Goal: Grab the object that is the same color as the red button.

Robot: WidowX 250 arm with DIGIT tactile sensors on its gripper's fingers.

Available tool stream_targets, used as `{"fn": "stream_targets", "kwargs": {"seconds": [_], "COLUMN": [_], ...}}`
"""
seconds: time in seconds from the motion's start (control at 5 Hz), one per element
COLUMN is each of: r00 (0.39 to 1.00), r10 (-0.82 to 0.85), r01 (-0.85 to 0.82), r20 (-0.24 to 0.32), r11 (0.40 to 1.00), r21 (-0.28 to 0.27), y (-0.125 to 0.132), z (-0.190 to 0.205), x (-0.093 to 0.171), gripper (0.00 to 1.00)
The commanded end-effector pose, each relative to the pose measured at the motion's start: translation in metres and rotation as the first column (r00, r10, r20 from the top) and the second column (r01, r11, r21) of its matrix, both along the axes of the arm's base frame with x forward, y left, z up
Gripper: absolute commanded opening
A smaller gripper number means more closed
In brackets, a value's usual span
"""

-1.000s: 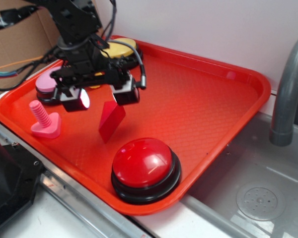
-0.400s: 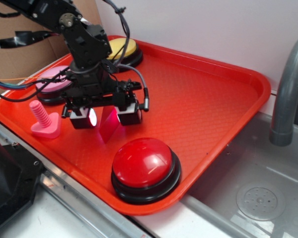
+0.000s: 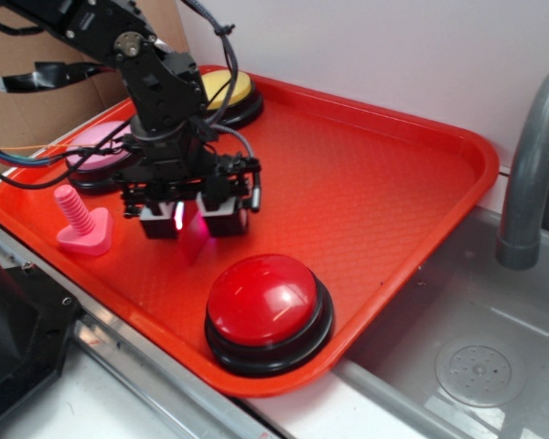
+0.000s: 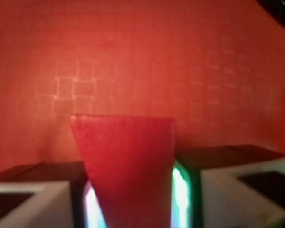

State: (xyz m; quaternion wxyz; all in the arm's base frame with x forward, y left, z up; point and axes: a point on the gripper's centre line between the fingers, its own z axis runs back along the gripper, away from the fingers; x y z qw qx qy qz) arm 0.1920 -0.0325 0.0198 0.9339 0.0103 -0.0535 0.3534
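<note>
So the gripper (image 3: 191, 220) is down on the red tray (image 3: 366, 174) with its pads closing in on both sides of the little red wedge (image 4: 126, 166), which sits right between the fingers. It looks light, rigid and matte, so probably not slippery. I'd worry more about those slanted faces, so pinching low on the flat sides seems best.
</note>
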Motion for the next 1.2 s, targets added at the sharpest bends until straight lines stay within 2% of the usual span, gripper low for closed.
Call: {"fn": "stream_targets", "kwargs": {"seconds": [0.0,0.2,0.4,0.8,1.0], "r00": [0.998,0.992,0.97,0.886,0.91], "r10": [-0.042,-0.126,-0.236,-0.461,-0.414], "r01": [0.04,0.126,0.238,0.462,0.414], "r20": [0.047,-0.019,-0.052,0.038,0.008], "r11": [0.998,0.991,0.97,0.887,0.91], "r21": [0.038,0.038,0.042,-0.003,-0.025], "y": [0.008,0.017,0.031,0.045,0.056], "z": [0.038,0.069,0.113,0.172,0.171], "x": [0.016,0.02,0.024,0.035,0.029], "gripper": [0.0,0.0,0.0,0.0,0.0]}}
